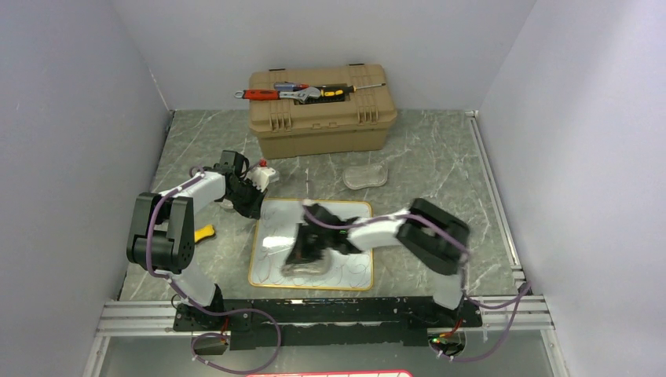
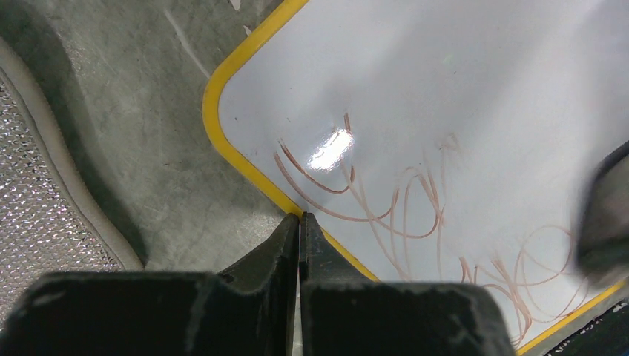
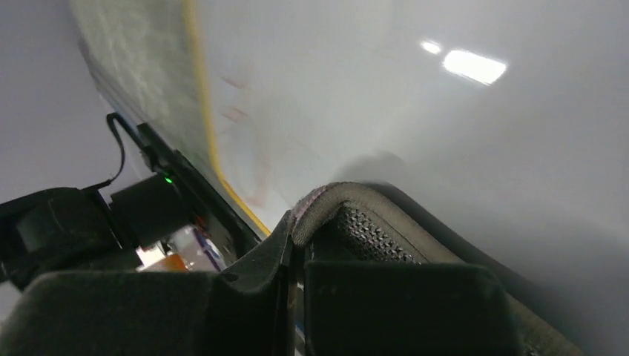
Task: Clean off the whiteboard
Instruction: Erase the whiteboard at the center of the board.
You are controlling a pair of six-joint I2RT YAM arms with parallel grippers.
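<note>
The whiteboard (image 1: 338,224) lies flat on the table, with a yellow rim and thin reddish scribbles along its near side. My right gripper (image 1: 305,250) is over the board's near left part. It is shut on a dark grey mesh wiping pad (image 1: 302,263) that rests on the board. In the right wrist view the pad (image 3: 378,230) curls over my fingers (image 3: 298,222) against the white surface (image 3: 386,104). My left gripper (image 1: 250,206) is shut and empty. Its tips (image 2: 300,219) touch the board's yellow rim (image 2: 245,167) near a corner, beside the scribbles (image 2: 400,208).
A tan toolbox (image 1: 322,118) stands at the back with a wrench and screwdrivers (image 1: 294,93) on its lid. A pale grey pad (image 1: 365,176) lies between toolbox and board. A silvery mesh pad (image 2: 37,208) lies left of the board. A yellow object (image 1: 204,232) sits near the left arm.
</note>
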